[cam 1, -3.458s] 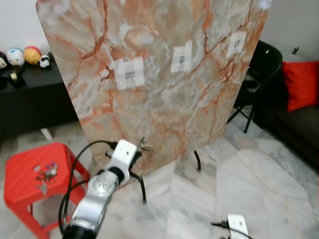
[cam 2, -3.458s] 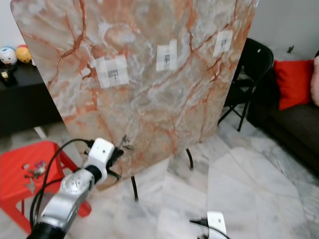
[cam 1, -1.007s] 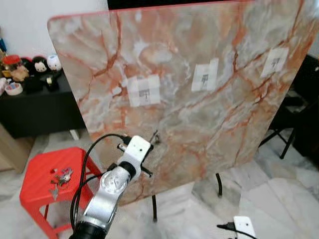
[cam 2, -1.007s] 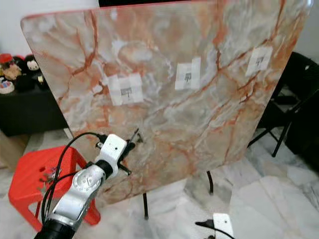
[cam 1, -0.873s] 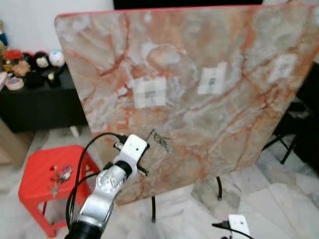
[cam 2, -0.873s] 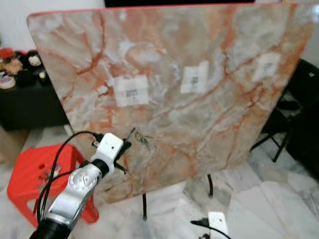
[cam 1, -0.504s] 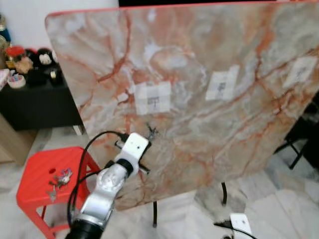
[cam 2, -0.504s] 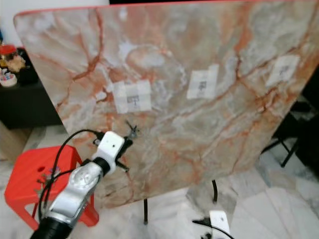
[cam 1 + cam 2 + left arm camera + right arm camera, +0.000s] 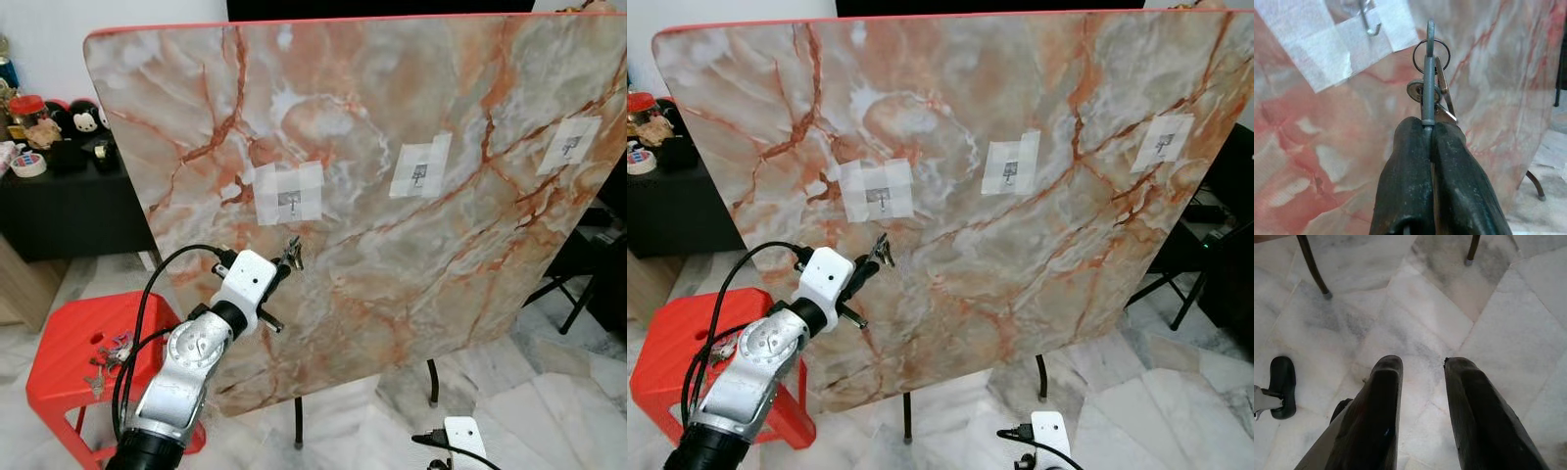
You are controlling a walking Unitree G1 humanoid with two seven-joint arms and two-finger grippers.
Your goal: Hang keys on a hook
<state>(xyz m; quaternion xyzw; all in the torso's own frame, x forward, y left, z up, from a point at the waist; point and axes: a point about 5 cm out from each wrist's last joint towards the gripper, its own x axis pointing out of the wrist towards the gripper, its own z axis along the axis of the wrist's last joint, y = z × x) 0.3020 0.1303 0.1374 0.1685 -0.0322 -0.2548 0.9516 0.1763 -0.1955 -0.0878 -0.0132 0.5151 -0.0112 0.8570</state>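
Left gripper (image 9: 1428,128) was clamped on a small bunch of metal keys (image 9: 1431,90), its thin split ring (image 9: 1431,51) standing just below and beside the small silver hook (image 9: 1368,19) taped to the tilted orange-veined marble slab (image 9: 392,127). Lifting the ring over the hook's upturned tip, then lowering it, looked wise. Right gripper (image 9: 1422,367) hung parted over the floor.

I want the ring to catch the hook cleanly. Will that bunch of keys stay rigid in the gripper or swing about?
The keys probably swing: the left gripper pinches one flat blade while the others dangle loosely from the thin ring. It likely slips little, clamped flat. The ring sits beside the hook, not yet over it.
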